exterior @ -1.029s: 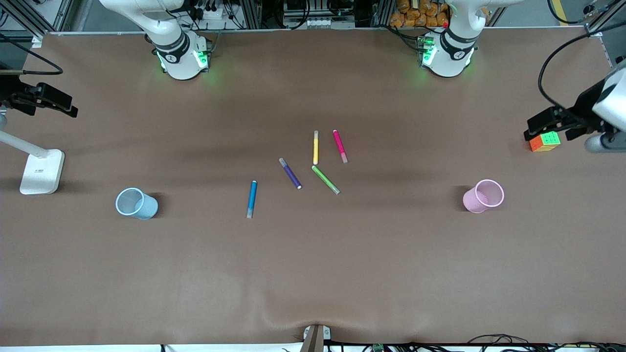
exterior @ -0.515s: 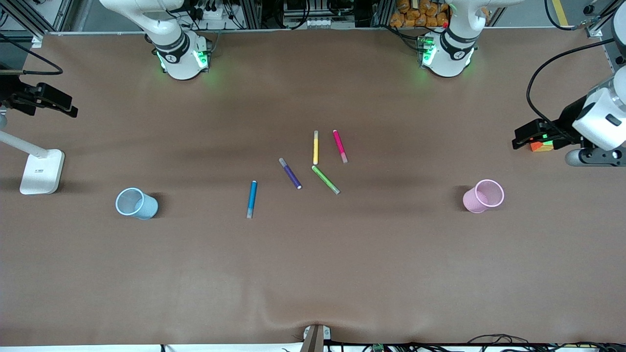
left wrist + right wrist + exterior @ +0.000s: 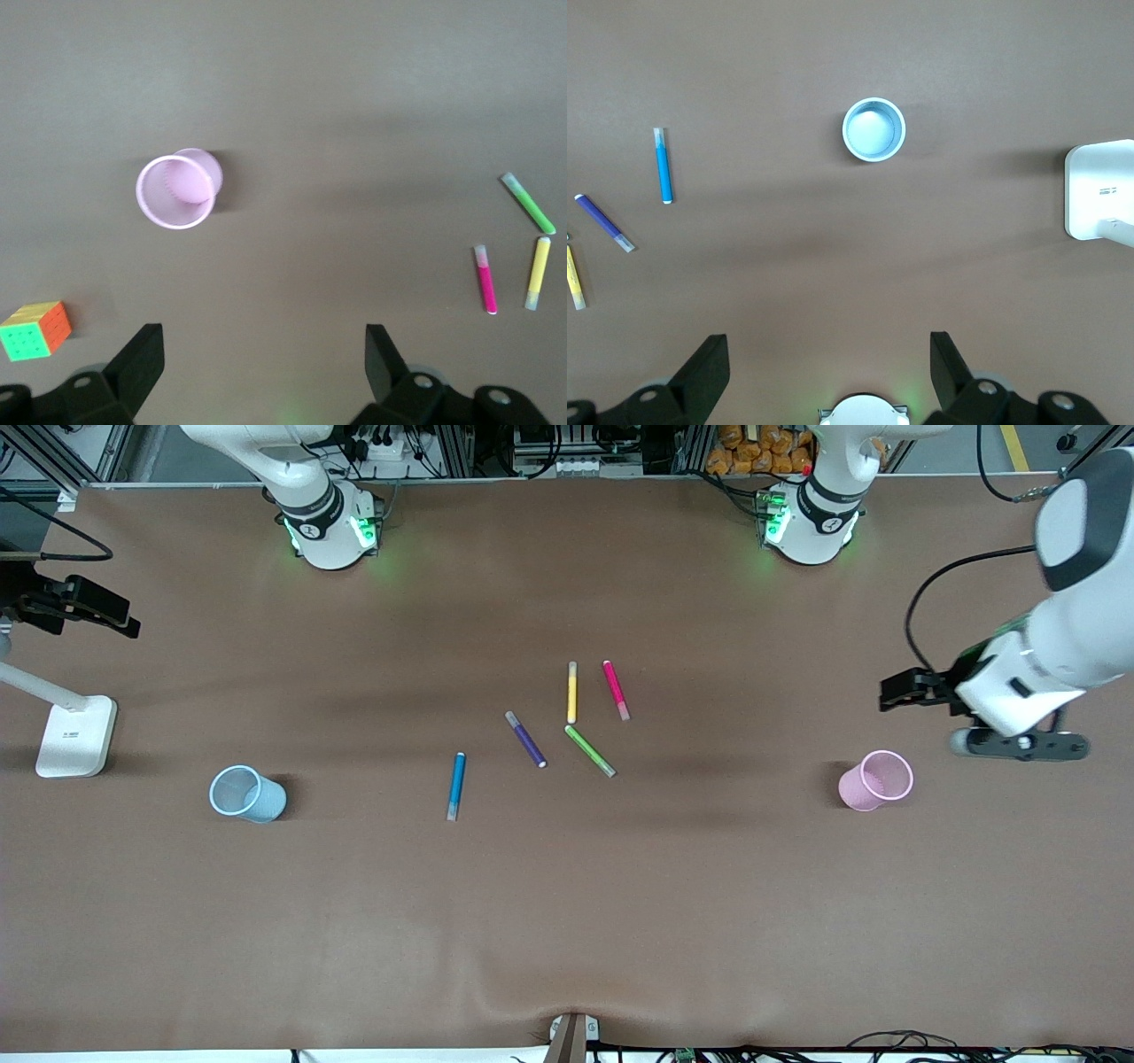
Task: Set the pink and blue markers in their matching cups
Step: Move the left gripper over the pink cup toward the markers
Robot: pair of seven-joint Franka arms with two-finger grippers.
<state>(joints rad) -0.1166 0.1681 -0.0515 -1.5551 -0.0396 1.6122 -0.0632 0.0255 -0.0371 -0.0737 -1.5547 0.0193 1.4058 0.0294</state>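
Lower-centre of front view, on bench (image 3: 567, 921): blue marker (image 3: 456, 785), lying flat. Same depth, frame left: blue cup (image 3: 246, 794), upright, empty; frame right: pink cup (image 3: 875, 780), upright, empty. Higher, mid-frame: pink marker (image 3: 616, 689), beside yellow marker (image 3: 572, 692). Right edge: left end effector (image 3: 895, 693), fingers wide apart, empty, above bench near pink cup. Left edge: right end effector (image 3: 128, 625), spread wide, empty, waiting. Step judged: approach, nothing grasped. Next: left arm travels to pink marker, descends, aligns fingers across barrel.
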